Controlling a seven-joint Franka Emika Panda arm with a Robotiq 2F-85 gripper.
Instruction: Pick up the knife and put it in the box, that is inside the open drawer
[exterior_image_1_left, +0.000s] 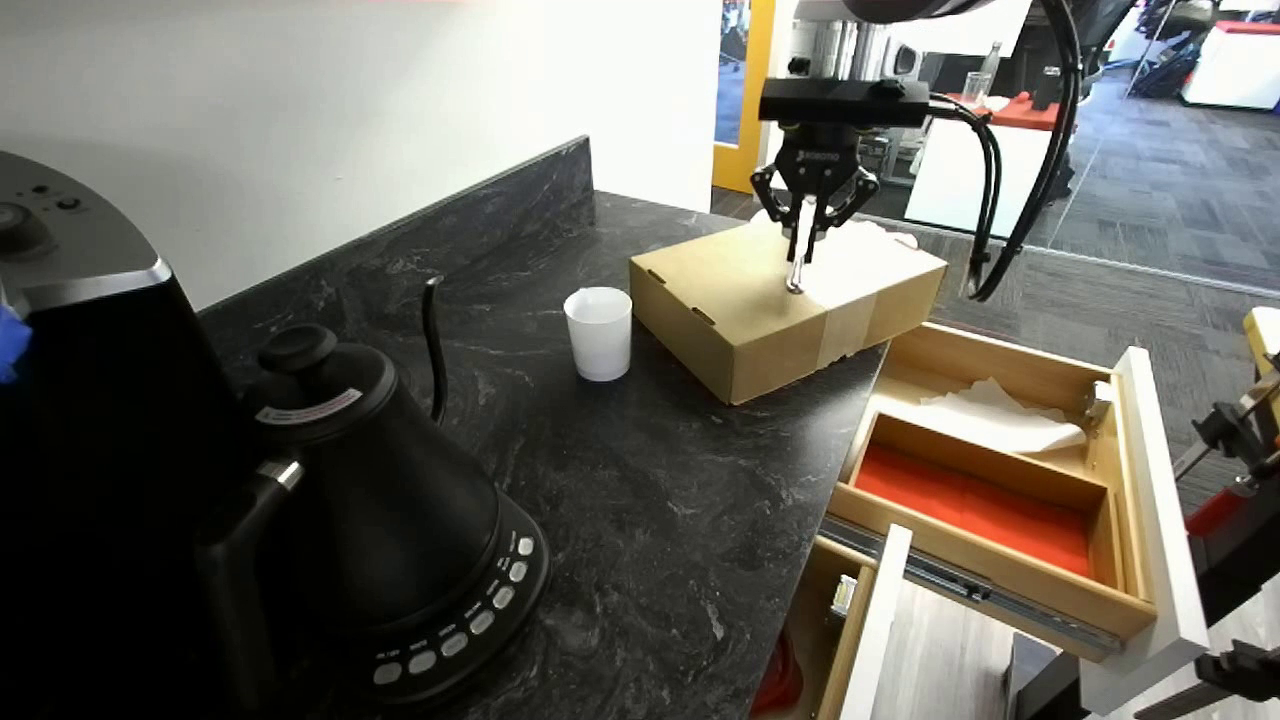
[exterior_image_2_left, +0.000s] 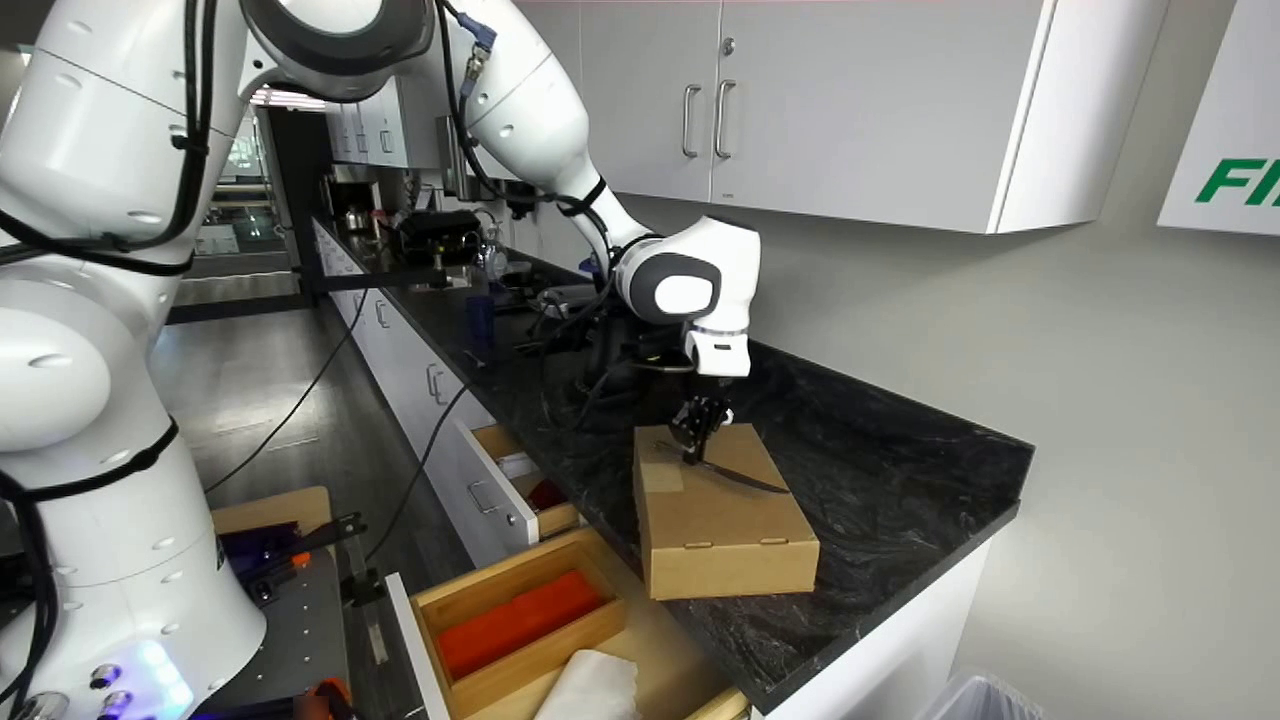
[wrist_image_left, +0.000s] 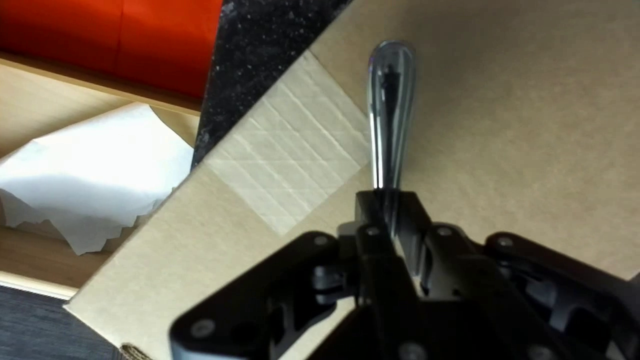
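The knife is over the cardboard box, clamped in the gripper; contact with the cardboard cannot be determined. Grasp appears complete; lift unconfirmed. Remaining: transfer to the red-floored box inside the open drawer, then release.

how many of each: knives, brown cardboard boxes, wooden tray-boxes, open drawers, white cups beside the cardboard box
Slim silvery knife, in the black gripper: 1
Brown rectangular cardboard box: 1
Red-floored light-wood tray-box: 1
White-fronted wooden drawer holding it, plus white-fronted neighbouring drawer: 2
White round cup: 1
Total: 6
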